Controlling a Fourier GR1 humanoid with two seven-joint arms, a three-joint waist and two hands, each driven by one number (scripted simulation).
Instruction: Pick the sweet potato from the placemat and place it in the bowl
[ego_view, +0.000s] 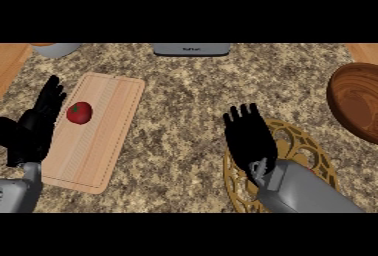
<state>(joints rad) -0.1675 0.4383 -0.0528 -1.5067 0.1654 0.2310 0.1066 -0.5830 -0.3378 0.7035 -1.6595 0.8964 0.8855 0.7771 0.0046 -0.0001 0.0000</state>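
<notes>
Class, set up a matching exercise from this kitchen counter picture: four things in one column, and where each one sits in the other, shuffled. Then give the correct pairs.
Things:
1. tomato
2. wooden bowl
3. right hand
4. left hand

Places:
A. far right edge
B. over the round gold placemat
C. on the cutting board
D. left edge, beside the board

Pairs: 1-C, 2-A, 3-B, 4-D

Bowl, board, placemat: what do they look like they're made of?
Bowl: dark brown wood by the look, streaky grain, slight sheen.
Cutting board: pale wood, matte, fine lines along its length.
Placemat: golden openwork disc, perhaps woven fibre or cut metal; the look leaves it open. The right hand hides much of it.
</notes>
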